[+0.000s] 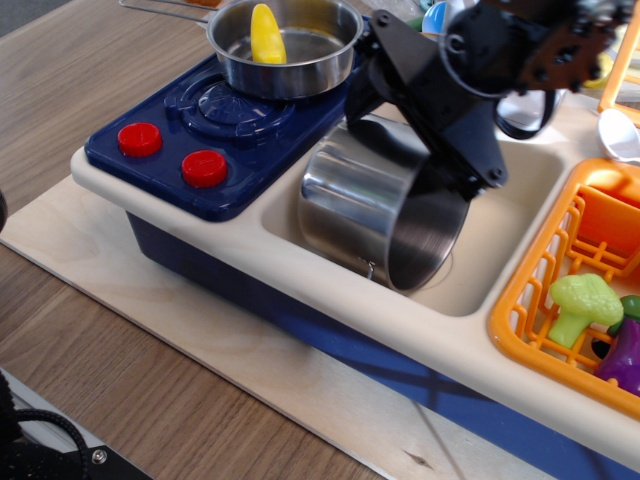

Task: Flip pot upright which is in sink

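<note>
In the centre of the frame, inside the deep cream-beige plastic sink (pixel 505 215), the tall shiny stainless-steel pot (pixel 375 215) lies on its side, its long axis running from centre-left down toward the lower right, with the open mouth facing the lower right and the closed bottom toward the blue stove side. The black robot gripper (pixel 425 120) comes in from the upper right and sits directly over the pot's upper rim; one dark finger lies along the outside of the top wall and the other appears to reach down into the mouth, so the jaws look spread astride the rim wall. Whether they already press on the steel cannot be told from this view. Since the pot's mouth points away from the stove, righting it would probably mean lifting that rim up and swinging it toward the upper part of the frame, over the bottom edge.
</note>
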